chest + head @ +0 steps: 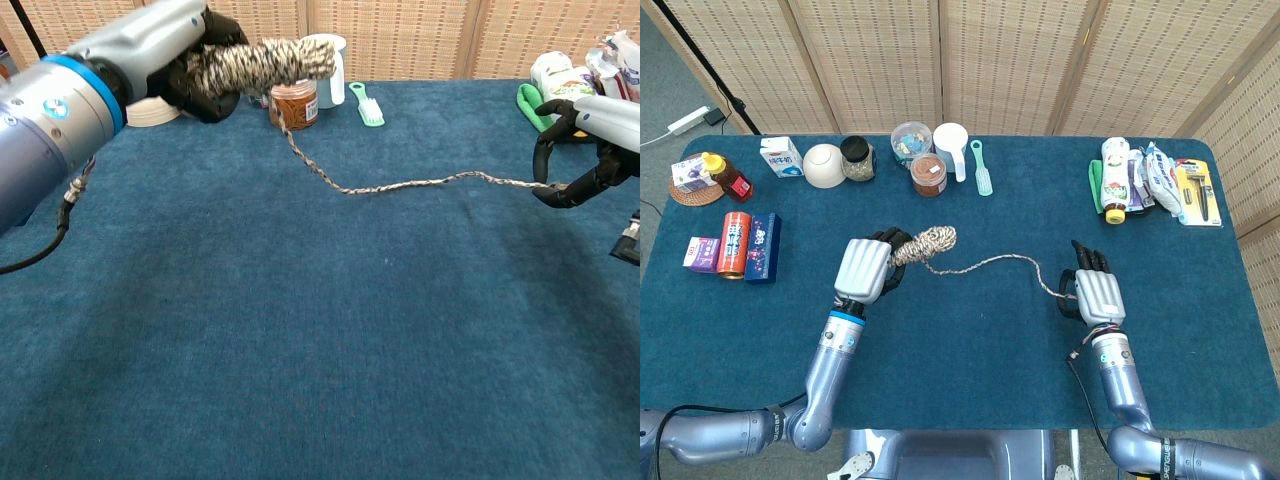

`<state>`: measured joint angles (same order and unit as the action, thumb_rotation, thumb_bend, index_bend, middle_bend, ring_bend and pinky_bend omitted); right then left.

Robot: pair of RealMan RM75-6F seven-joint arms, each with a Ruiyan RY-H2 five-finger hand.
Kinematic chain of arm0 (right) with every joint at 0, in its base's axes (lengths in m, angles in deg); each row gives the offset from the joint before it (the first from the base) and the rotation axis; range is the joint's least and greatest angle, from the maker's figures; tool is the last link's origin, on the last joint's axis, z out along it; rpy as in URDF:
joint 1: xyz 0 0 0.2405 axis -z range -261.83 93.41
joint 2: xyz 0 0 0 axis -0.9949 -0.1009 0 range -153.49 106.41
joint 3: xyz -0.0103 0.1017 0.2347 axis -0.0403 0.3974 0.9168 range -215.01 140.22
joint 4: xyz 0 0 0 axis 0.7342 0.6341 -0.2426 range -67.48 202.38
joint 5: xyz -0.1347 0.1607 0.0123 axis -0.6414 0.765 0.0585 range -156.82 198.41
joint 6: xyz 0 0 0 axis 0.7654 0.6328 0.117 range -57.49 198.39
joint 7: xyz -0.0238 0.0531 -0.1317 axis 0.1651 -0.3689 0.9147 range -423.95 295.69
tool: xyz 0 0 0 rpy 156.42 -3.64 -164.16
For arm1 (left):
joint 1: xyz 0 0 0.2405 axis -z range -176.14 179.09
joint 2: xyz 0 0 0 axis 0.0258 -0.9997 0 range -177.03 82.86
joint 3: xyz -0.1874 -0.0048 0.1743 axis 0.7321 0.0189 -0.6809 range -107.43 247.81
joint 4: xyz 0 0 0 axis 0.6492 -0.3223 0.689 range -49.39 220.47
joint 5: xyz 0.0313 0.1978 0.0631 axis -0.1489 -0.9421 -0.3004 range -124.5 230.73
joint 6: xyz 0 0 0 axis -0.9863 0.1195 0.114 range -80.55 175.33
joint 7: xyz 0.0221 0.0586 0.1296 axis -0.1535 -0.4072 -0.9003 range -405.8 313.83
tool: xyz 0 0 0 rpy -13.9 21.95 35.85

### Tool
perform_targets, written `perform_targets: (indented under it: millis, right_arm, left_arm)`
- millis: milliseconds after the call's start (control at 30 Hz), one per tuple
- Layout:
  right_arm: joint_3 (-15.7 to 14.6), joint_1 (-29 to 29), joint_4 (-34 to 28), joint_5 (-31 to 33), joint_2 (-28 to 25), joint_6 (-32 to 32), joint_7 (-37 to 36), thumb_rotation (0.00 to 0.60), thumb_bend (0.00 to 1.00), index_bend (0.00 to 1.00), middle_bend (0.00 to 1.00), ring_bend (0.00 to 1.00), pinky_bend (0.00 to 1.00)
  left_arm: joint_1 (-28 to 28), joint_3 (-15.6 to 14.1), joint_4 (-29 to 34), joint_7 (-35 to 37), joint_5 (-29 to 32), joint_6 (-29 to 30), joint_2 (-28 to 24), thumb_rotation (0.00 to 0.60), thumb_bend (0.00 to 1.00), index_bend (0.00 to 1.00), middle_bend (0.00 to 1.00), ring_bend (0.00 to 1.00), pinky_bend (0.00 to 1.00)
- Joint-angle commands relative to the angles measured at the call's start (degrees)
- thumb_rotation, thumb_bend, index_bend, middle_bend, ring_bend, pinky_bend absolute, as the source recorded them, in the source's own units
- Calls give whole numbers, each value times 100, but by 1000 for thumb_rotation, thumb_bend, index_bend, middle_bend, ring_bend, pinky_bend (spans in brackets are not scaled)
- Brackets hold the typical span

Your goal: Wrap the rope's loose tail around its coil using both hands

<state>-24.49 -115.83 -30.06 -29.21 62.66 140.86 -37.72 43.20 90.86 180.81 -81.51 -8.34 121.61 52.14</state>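
My left hand (866,268) (170,48) grips one end of the speckled rope coil (928,242) (262,63) and holds it well above the blue table, the coil pointing right. The loose tail (990,264) (400,186) hangs from the coil, sags toward the cloth and runs right. My right hand (1092,290) (585,150) pinches the tail's far end just above the table, fingers curled round it.
Along the back edge stand a milk carton (782,156), a bowl (824,165), jars (928,173), a white cup (951,147) and a green brush (982,167). Boxes and a can (736,244) lie at the left. Packets and a bottle (1117,180) sit at the back right.
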Motion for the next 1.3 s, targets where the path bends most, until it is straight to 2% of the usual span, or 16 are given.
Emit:
perform_targets:
  millis: [33, 367, 633, 767, 933, 1067, 1300]
  right_arm:
    - [-53, 50, -195, -157, -95, 92, 16, 600, 492, 656, 0, 0, 0]
    - [-205, 197, -1036, -756, -520, 298, -10, 600, 492, 704, 0, 0, 0]
    - [-219, 208, -1812, -1116, -893, 281, -33, 600, 506, 733, 0, 0, 0]
    - [-193, 168, -2344, -1187, -1200, 175, 1, 600, 513, 739, 0, 0, 0]
    - [45, -6, -3003, -987, -1628, -81, -85, 600, 514, 740, 0, 0, 0]
    - [285, -198, -3413, -698, -1905, -211, -76, 600, 559, 740, 0, 0, 0]
    - [695, -572, -3747, -158, -2125, -236, 29, 600, 608, 738, 0, 0, 0]
  left_arm:
    - [138, 172, -55, -20, -168, 148, -17, 600, 531, 512, 394, 442, 601]
    - [583, 365, -1210, 471, -525, 80, 409, 600, 531, 512, 394, 443, 601]
    - [829, 302, -1698, 430, -505, -122, 658, 600, 532, 513, 395, 443, 601]
    - [965, 193, -2149, 886, -713, -277, 843, 600, 531, 516, 394, 444, 601]
    - [1162, 71, -2885, 1044, -818, -394, 1263, 600, 531, 516, 394, 443, 601]
    - [1227, 41, -3169, 1176, -884, -382, 1476, 600, 531, 516, 394, 443, 601]
    - [1345, -18, -3478, 1095, -967, -401, 1730, 600, 531, 516, 394, 443, 601]
